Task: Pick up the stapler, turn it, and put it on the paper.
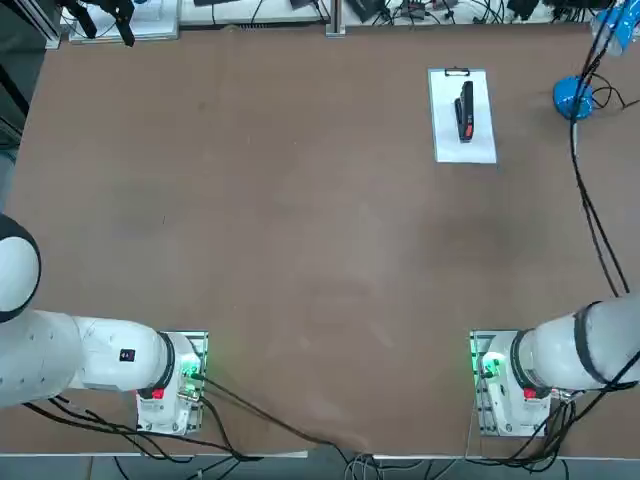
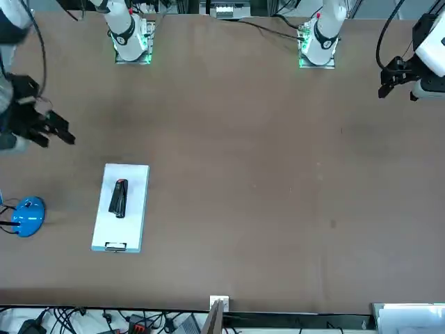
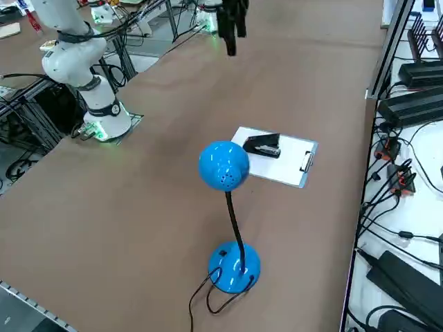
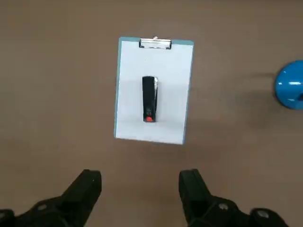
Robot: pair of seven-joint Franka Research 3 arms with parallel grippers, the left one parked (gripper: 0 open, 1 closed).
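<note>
The stapler (image 1: pixel 465 110) (image 4: pixel 149 98), narrow and black, lies lengthwise on the middle of the paper (image 1: pixel 482 135) (image 4: pixel 132 113) at the far right of the table. Its red mark is at the end toward the robot. The paper's metal clip (image 4: pixel 155 42) is at the far short end. The front view shows the stapler (image 2: pixel 119 197) on the paper (image 2: pixel 132 216), and so does the side view, stapler (image 3: pixel 263 146) on paper (image 3: pixel 291 169). My right gripper (image 4: pixel 140 177) (image 2: pixel 55 136) hangs open and empty, high above the table, on the robot's side of the paper and apart from it.
A blue desk lamp (image 1: pixel 573 97) (image 2: pixel 28 216) (image 3: pixel 223 166) stands just right of the paper, its cable running off toward the table's right edge. Cables and power strips (image 3: pixel 415 90) lie beyond the far edge.
</note>
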